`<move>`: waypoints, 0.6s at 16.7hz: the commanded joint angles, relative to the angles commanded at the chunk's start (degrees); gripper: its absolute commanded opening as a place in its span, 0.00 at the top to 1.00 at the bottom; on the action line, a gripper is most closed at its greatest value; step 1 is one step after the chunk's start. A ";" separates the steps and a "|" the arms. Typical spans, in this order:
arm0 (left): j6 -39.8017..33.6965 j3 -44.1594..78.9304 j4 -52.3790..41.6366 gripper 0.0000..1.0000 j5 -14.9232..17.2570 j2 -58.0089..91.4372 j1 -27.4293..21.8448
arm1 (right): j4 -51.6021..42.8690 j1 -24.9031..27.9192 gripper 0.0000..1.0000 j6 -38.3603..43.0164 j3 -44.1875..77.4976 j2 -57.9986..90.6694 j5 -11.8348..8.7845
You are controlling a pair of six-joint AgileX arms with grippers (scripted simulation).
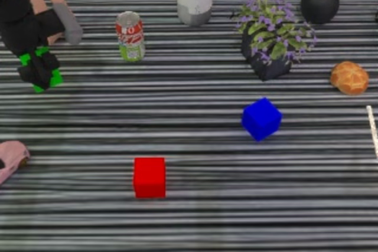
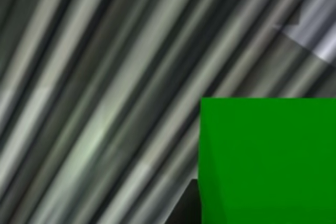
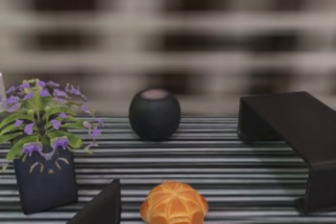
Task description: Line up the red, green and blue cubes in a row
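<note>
over the table's far left, my left gripper (image 1: 40, 70) is clamping the green cube (image 1: 41, 66), carrying it toward the red cube (image 1: 149, 176) and blue cube (image 1: 261, 118); my right arm is sitting parked out of the top view, fingers parted around nothing.

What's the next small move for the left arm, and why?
Probably carry the green cube toward the near middle of the table and set it down level with the red cube. The left hand sits at the far left over the green cube, which fills the lower right of its wrist view, apparently gripped. Red and the blue cube lie apart, not yet in line. The right arm is out of the top view.
</note>
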 joint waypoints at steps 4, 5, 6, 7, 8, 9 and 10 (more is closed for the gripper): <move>-0.55 -0.78 0.30 1.00 -0.05 -0.38 -2.45 | 0.00 0.00 0.00 0.00 0.00 0.00 0.00; -1.10 -1.38 0.42 1.00 -0.07 -0.89 -4.37 | 0.00 0.00 0.00 0.00 0.00 0.00 0.00; -1.79 -2.15 0.57 1.00 -0.10 -1.52 -6.77 | 0.00 0.00 0.00 0.00 0.00 0.00 0.00; -2.62 -3.10 0.76 1.00 -0.12 -2.30 -9.60 | 0.00 0.00 0.00 0.00 0.00 0.00 0.00; -3.57 -4.21 0.97 1.00 -0.14 -3.16 -12.78 | 0.00 0.00 0.00 0.00 0.00 0.00 0.00; -4.62 -5.43 1.17 1.00 -0.15 -4.08 -16.32 | 0.00 0.00 0.00 0.00 0.00 0.00 0.00; -5.73 -6.73 1.37 1.00 -0.15 -5.03 -20.08 | 0.00 0.00 0.00 0.00 0.00 0.00 0.00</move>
